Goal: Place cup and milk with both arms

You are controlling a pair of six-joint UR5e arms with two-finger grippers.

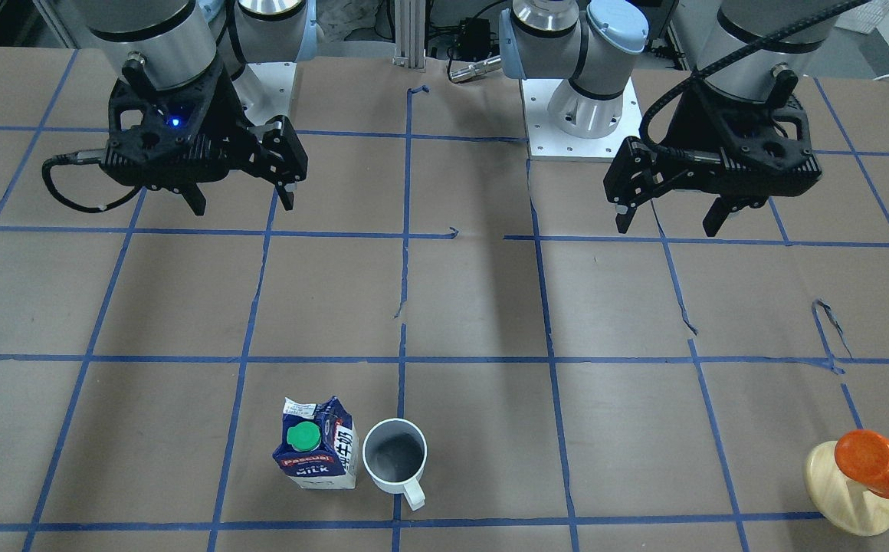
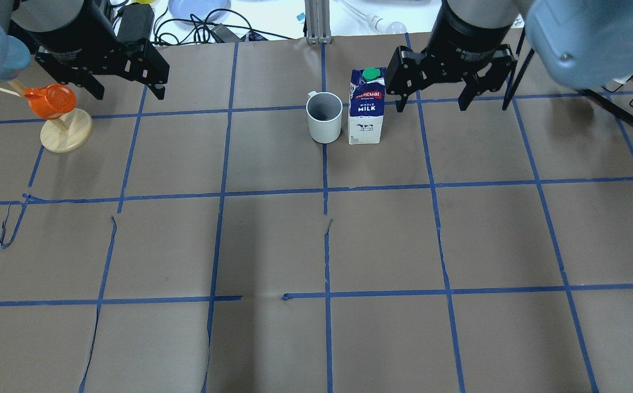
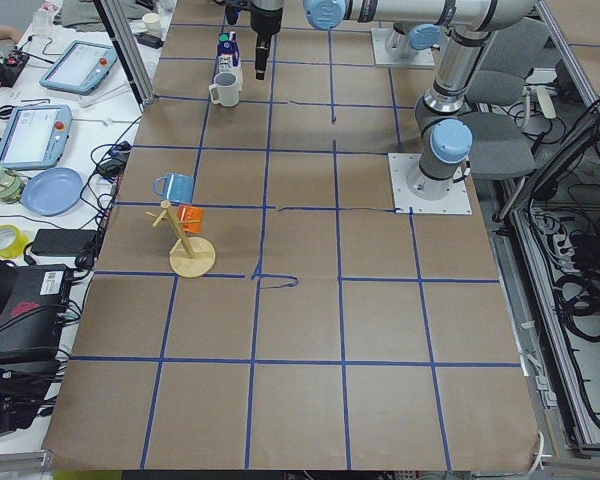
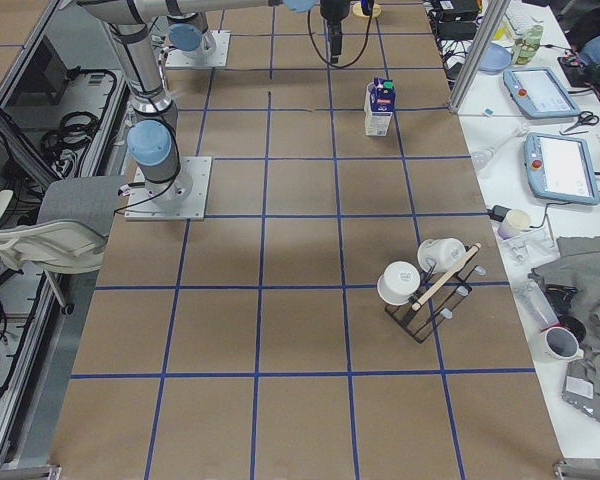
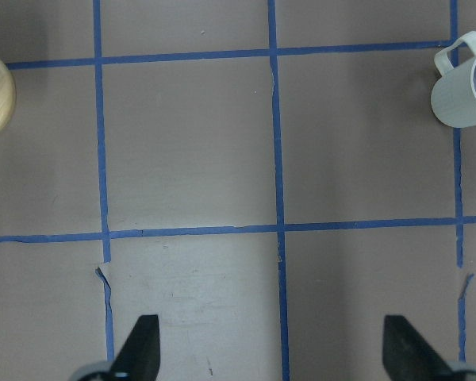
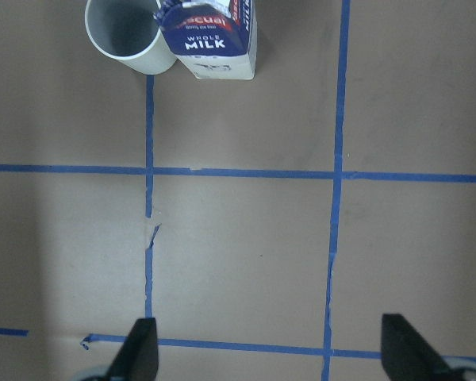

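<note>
Brown gridded worktop: cup and milk upright, side by side, mid far edge. I log left end effector and right end effector raised, jaws spread, empty; right nearer, milk ahead-left.

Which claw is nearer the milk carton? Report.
Right. The right claw hangs robot-side of the Pascual milk carton; the left claw is farther off, past the white mug.

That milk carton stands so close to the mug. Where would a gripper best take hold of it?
On the milk carton, probably the straight body below the sloped top. It stands upright, so come down from above, one finger on the printed front face, one on the back; the cup crowds one side. The open right gripper hangs nearer.
</note>
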